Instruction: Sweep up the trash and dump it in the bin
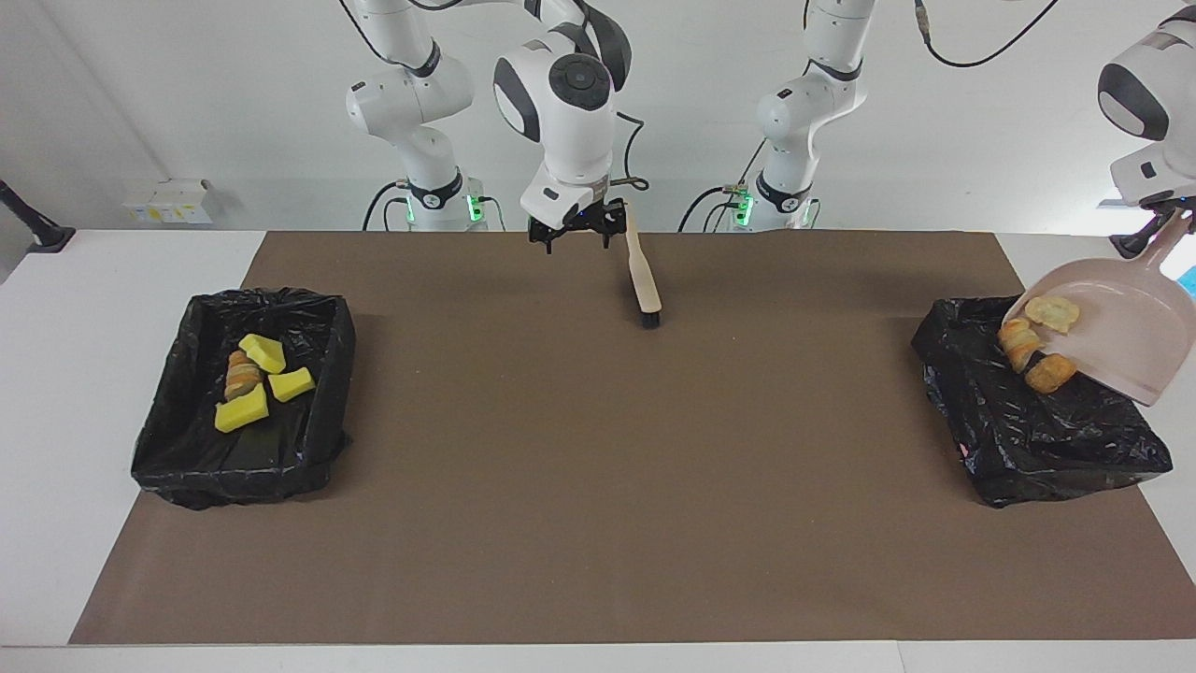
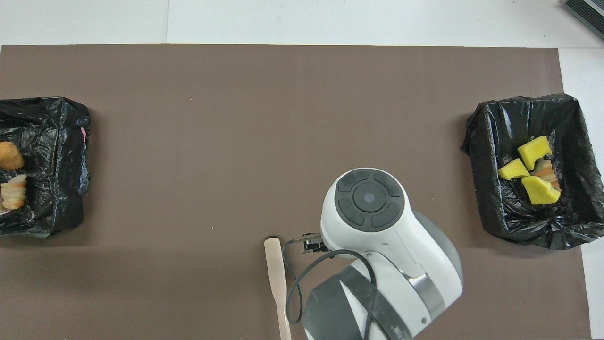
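Now the brown mat point(image 1: 598, 467) carries two black-lined bins: the bin point(image 1: 1037, 421) at the left arm's end has the tilted dustpan point(image 1: 1117, 327) over it, the left gripper point(image 1: 1168, 207) clamped on its handle, bread-like chunks point(image 1: 1028, 350) sliding off the lip. The other bin point(image 1: 245, 397) holds yellow sponge pieces point(image 1: 266, 379). Right gripper point(image 1: 575, 232) hangs open beside the brush point(image 1: 643, 276); too sharp a tilt could bounce chunks past the crumpled liner.
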Robot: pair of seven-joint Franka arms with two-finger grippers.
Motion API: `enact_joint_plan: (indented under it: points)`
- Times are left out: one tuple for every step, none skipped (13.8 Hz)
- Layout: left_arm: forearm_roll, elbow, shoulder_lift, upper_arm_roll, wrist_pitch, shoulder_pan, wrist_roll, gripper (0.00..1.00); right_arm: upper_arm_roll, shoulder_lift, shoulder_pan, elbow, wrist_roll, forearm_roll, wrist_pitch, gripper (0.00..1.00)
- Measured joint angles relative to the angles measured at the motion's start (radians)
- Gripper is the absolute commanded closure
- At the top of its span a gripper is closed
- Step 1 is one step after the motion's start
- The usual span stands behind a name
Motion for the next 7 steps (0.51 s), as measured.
enact_joint_plan:
  points:
    - [0.044, 0.003, 0.0, -0.001, 0.001, -0.016, 0.004, 1.0, 0.0, 0.0, -0.02, 0.011, -0.021, -0.022, 0.0, 0.0]
    - [0.073, 0.007, 0.0, -0.001, 0.001, -0.028, 0.004, 1.0, -0.001, 0.0, -0.044, 0.023, -0.05, -0.034, -0.001, 0.0]
    - [0.096, 0.012, 0.002, -0.001, 0.001, -0.036, 0.004, 1.0, -0.001, 0.0, -0.077, 0.035, -0.098, -0.043, -0.002, 0.0]
    - [0.114, 0.023, 0.005, -0.002, 0.001, -0.04, 0.005, 1.0, -0.002, 0.0, -0.117, 0.042, -0.16, -0.047, -0.004, 0.0]
    - [0.121, 0.038, 0.01, -0.002, 0.001, -0.045, 0.006, 1.0, -0.004, 0.0, -0.162, 0.046, -0.231, -0.048, -0.005, 0.0]
    - [0.121, 0.058, 0.015, -0.002, 0.001, -0.05, 0.006, 1.0, -0.007, 0.0, -0.212, 0.048, -0.309, -0.049, -0.005, 0.0]
    - [0.116, 0.078, 0.016, -0.002, 0.001, -0.053, 0.006, 1.0, -0.01, 0.0, -0.256, 0.052, -0.377, -0.053, -0.005, 0.0]
